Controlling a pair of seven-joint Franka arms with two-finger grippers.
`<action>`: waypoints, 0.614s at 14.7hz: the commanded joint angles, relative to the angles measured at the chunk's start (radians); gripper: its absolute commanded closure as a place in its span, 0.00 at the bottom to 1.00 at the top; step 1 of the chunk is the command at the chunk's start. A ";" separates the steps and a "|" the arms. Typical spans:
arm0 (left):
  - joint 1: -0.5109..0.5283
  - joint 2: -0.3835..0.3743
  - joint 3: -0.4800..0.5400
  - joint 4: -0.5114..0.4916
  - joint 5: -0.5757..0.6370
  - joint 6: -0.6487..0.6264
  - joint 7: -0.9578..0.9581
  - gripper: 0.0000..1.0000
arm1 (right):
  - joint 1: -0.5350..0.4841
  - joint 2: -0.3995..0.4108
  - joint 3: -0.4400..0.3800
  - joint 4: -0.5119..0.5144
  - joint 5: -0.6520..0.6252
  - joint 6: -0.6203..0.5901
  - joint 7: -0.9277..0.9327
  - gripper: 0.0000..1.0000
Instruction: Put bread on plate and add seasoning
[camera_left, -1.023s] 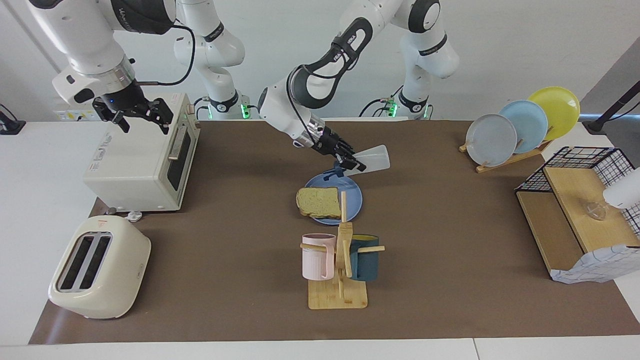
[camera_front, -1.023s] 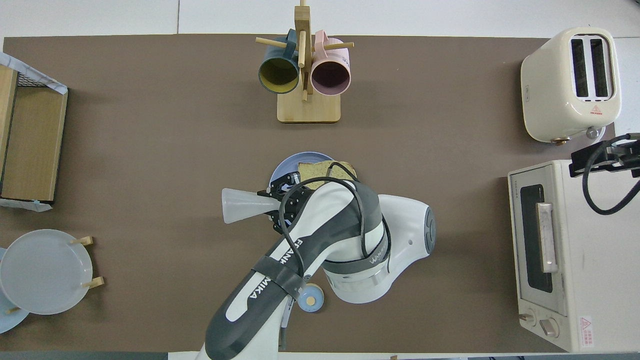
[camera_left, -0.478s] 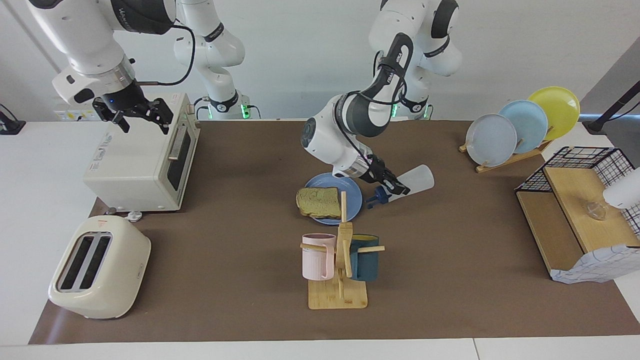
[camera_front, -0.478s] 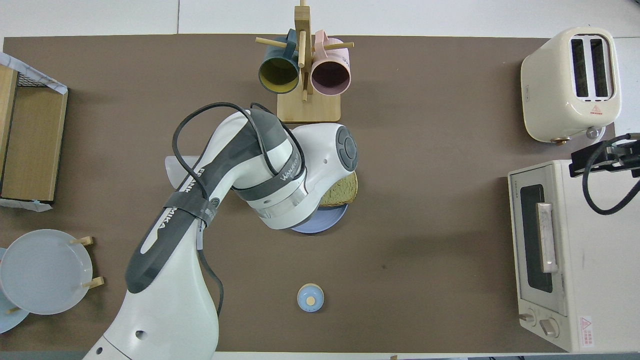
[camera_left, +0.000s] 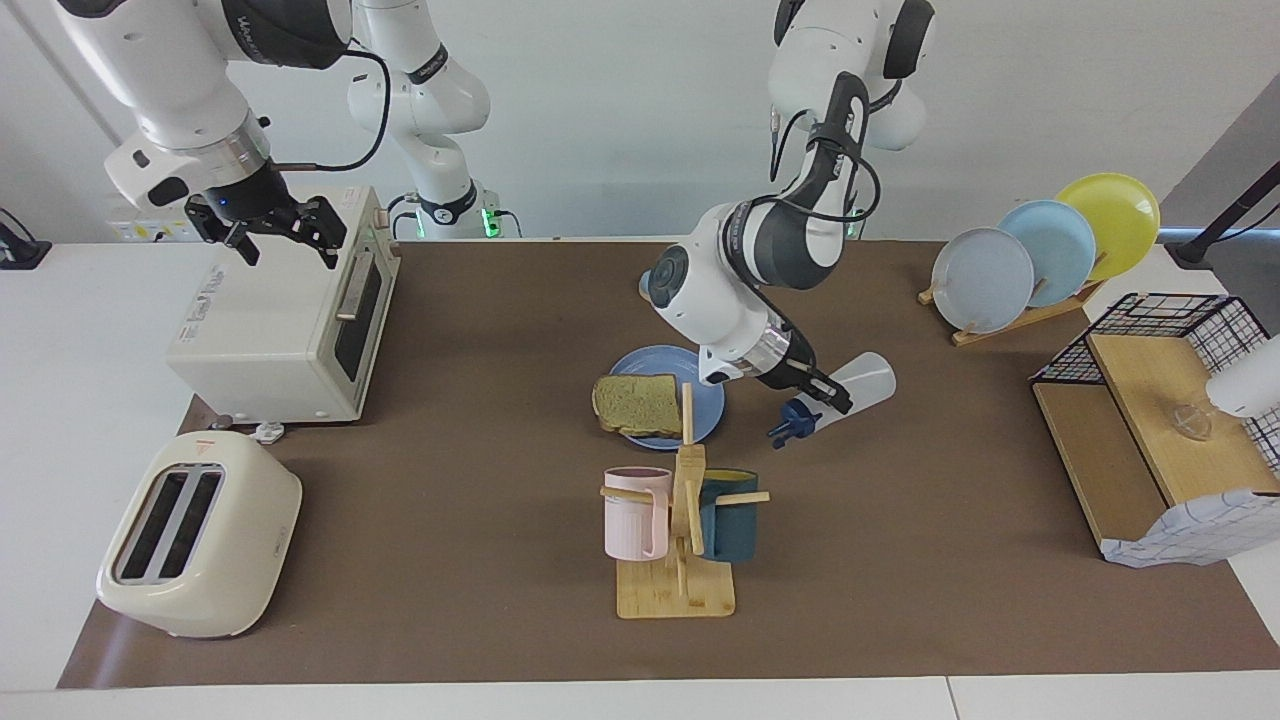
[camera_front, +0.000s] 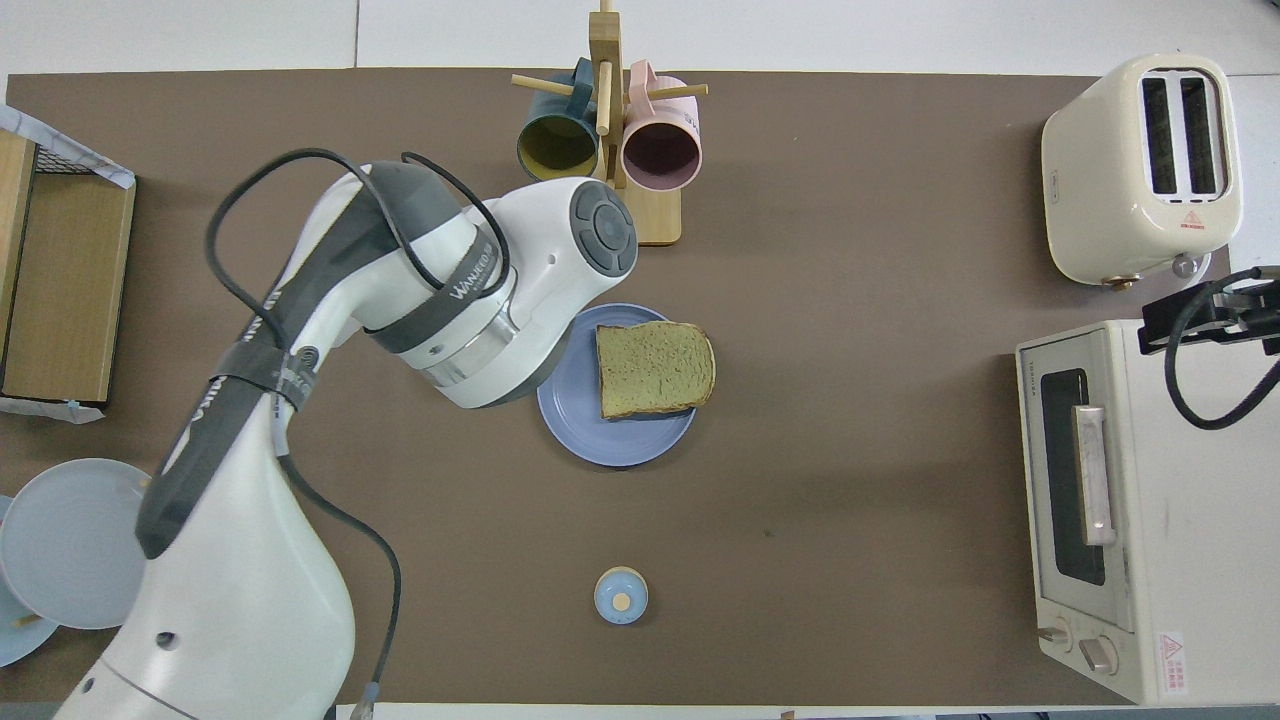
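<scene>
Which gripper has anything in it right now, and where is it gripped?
The left gripper holds the seasoning bottle around its neck end, just above the blue cap, tilted spout-down over the table beside the plate. The right gripper holds nothing.

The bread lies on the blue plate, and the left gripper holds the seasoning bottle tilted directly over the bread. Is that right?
Not quite. The bread does lie on the blue plate, but the facing view shows the left gripper holding the tilted seasoning bottle over bare mat beside the plate, toward the left arm's end, not over the bread.
</scene>
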 joint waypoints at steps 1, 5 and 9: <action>0.059 -0.105 -0.006 -0.023 -0.070 0.036 -0.019 0.85 | -0.004 0.003 0.001 0.006 0.003 -0.012 -0.013 0.00; 0.121 -0.171 -0.006 -0.025 -0.167 0.091 -0.160 0.85 | -0.004 0.003 0.001 0.006 0.003 -0.012 -0.013 0.00; 0.183 -0.222 -0.006 -0.034 -0.271 0.191 -0.287 0.84 | -0.004 0.003 0.001 0.006 0.003 -0.012 -0.013 0.00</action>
